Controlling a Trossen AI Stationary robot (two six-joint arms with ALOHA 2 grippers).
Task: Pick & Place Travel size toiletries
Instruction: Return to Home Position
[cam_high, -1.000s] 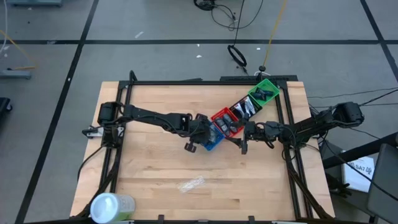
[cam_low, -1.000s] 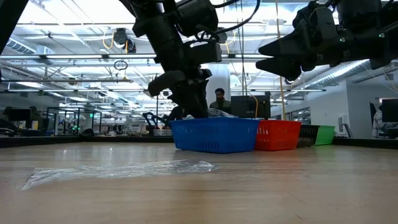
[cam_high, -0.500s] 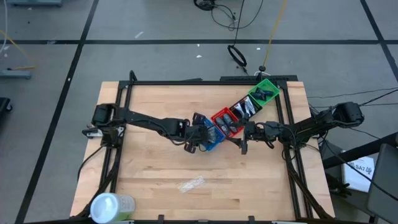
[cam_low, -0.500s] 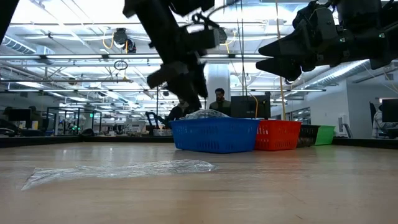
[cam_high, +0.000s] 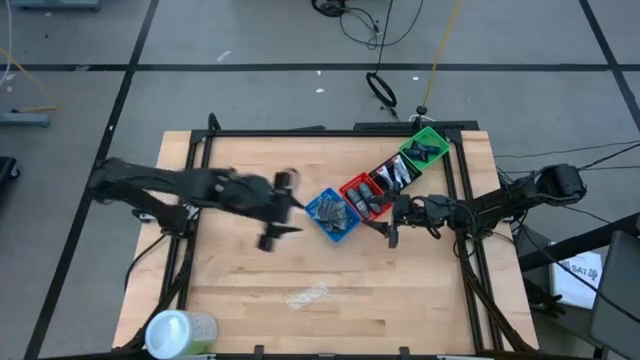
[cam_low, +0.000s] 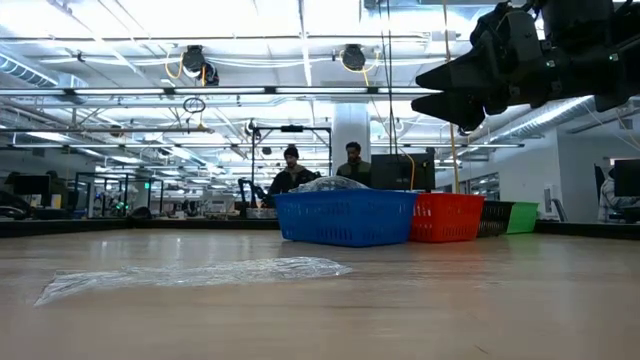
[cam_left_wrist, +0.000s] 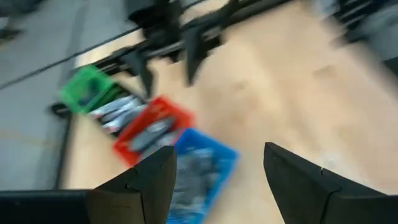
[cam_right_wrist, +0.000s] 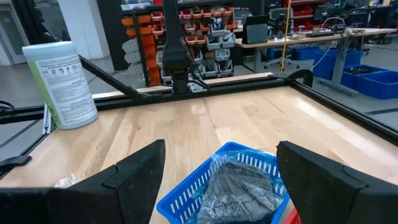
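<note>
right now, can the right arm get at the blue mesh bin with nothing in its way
Probably yes. The right gripper hangs open close beside the blue mesh bin, with only part of the red bin between them in the high view; the left gripper is off on the bin's other side.

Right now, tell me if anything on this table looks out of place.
A crumpled clear wrapper lies loose on the bare wood, well apart from the bins. The bins, from the blue bin to the green bin, run diagonally, askew to the edges of the table. Nothing looks spilled.
</note>
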